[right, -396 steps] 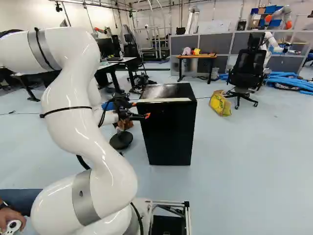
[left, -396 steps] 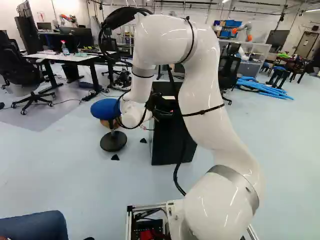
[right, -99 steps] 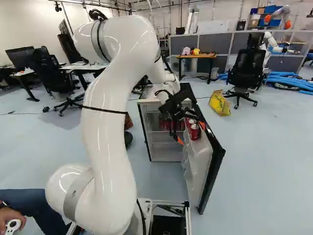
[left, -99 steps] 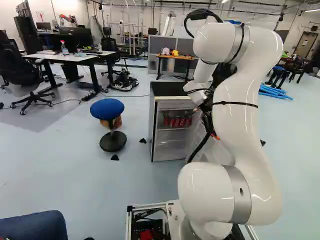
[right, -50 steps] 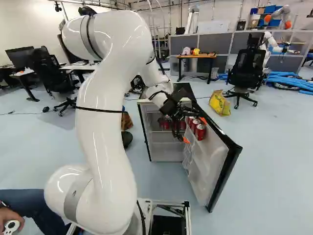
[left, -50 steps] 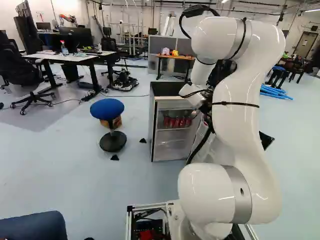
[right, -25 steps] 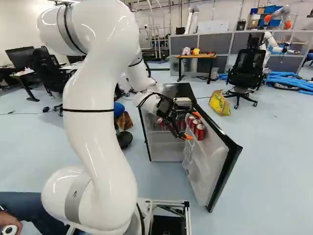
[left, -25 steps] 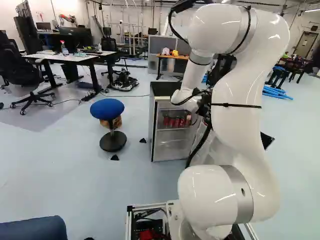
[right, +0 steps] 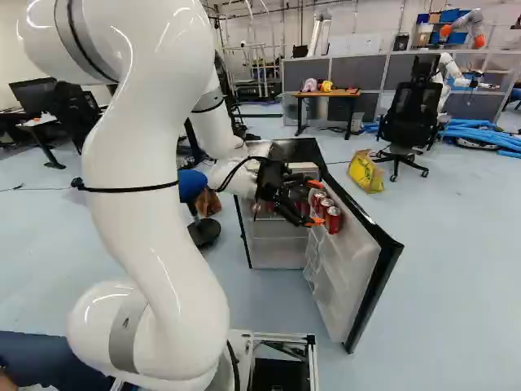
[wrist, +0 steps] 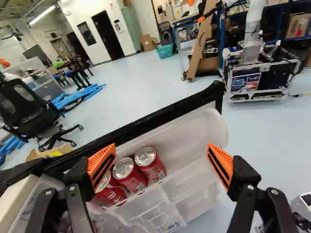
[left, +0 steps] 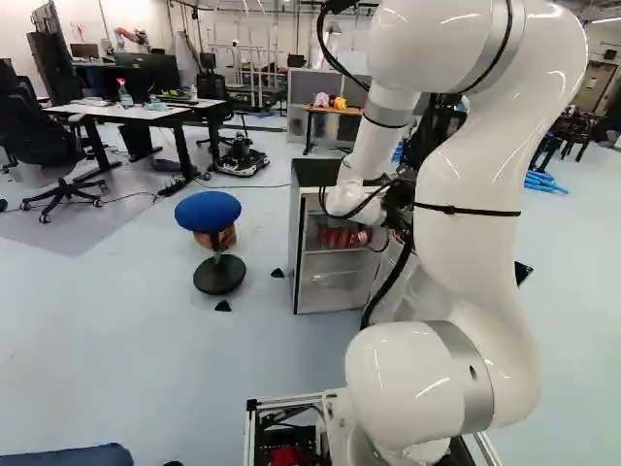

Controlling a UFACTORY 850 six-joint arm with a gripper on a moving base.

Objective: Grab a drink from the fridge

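Since the cans (wrist: 132, 178) sit in the door (wrist: 204, 127), it stands swung open – and the gripper (wrist: 161, 163) faces them, fingers wide apart, presumably to straddle one.

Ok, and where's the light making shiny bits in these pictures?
Left base view: bright white streaks on the glossy white robot arm; right base view: more streaks down that same arm; wrist view: a glowing white strip lamp on the ceiling, and glints on the round silver tops of the three red metal drink cans.
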